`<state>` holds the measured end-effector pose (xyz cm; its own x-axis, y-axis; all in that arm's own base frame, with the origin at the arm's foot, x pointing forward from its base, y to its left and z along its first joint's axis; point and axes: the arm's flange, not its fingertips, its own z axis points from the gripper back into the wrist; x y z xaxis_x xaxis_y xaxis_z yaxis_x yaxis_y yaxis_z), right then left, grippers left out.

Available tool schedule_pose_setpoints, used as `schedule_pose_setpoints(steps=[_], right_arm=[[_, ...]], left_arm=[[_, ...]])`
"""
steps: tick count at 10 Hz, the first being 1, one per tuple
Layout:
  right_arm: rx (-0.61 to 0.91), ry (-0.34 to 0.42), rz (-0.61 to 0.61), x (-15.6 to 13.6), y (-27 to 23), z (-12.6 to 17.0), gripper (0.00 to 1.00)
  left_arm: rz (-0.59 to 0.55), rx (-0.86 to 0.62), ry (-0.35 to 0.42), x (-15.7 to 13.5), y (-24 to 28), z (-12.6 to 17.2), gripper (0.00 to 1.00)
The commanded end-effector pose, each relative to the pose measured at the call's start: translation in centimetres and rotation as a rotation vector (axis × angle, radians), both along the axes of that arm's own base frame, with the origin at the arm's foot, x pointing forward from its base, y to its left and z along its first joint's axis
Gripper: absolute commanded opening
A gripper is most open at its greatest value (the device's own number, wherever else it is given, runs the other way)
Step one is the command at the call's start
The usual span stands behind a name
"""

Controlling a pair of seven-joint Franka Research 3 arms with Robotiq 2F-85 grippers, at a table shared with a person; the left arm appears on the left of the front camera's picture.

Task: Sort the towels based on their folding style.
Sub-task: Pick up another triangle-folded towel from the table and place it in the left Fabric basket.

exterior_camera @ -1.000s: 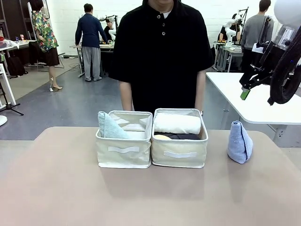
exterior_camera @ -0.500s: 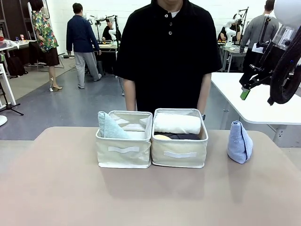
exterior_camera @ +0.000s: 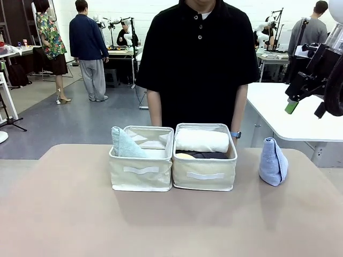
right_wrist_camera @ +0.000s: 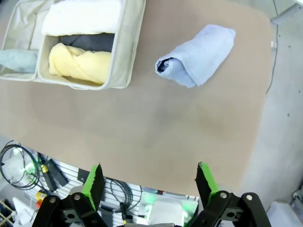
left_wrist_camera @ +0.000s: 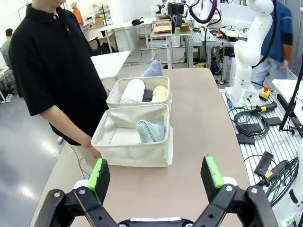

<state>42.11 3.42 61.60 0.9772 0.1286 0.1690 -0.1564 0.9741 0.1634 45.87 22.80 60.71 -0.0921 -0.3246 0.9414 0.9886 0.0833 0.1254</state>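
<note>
We see the light blue cone-shaped terry towel (exterior_camera: 273, 161) resting alone on the tan tabletop (exterior_camera: 64, 214), on the robot's right of the two beige fabric bins and clear of them. The bins stand side by side, their walls touching, near the far edge in front of a person in a black polo shirt (exterior_camera: 198, 59). In the right bin (exterior_camera: 204, 182) we make out a white rolled terry towel (exterior_camera: 202, 141) along the far side, with a dark grey rolled towel (right_wrist_camera: 90, 41) and a yellow rolled towel (right_wrist_camera: 80, 64) beside it towards the robot. In the left bin (exterior_camera: 140, 179) a pale green cone-shaped towel (exterior_camera: 126, 144) leans in the corner farthest from the other bin, its tip rising above the rim.

The right gripper (exterior_camera: 305, 110) hangs high above the right end of the table with its green-padded fingers spread wide and nothing between them; in its own wrist view the blue towel lies far below. The left gripper (left_wrist_camera: 155, 172) is likewise spread and empty, held up at the left end of the table and looking along the row of bins
</note>
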Motion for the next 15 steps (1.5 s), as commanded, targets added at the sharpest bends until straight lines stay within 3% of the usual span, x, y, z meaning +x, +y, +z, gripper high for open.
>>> schedule_pose_setpoints(steps=[1,2,5,9,10,13,14,15], right_arm=[[0.001,0.005,0.008,-0.3,0.1,-0.6,1.0],[0.0,0.0,0.0,0.0,0.0,0.0,1.0],[-0.103,0.04,-0.357,4.3,3.5,-0.9,1.0],[-0.259,0.122,-0.583,10.7,6.2,-5.9,1.0],[-0.253,0.14,-0.62,11.9,6.1,-7.4,1.0],[-0.136,0.233,-0.556,13.6,5.3,-10.2,1.0],[-0.224,0.17,-0.594,12.8,5.5,-10.6,1.0],[-0.224,0.17,-0.594,12.8,5.5,-10.6,1.0]], left_arm=[[-0.001,-0.014,-0.007,-0.2,-0.1,0.2,1.0],[-0.001,-0.014,-0.007,-0.2,-0.1,0.2,1.0],[-0.001,-0.014,-0.007,-0.2,-0.1,0.2,1.0],[-0.001,-0.014,-0.007,-0.2,-0.1,0.2,1.0],[-0.001,-0.014,-0.007,-0.2,-0.1,0.2,1.0],[-0.001,-0.014,-0.007,-0.2,-0.1,0.2,1.0],[-0.001,-0.014,-0.007,-0.2,-0.1,0.2,1.0],[-0.001,-0.014,-0.007,-0.2,-0.1,0.2,1.0]])
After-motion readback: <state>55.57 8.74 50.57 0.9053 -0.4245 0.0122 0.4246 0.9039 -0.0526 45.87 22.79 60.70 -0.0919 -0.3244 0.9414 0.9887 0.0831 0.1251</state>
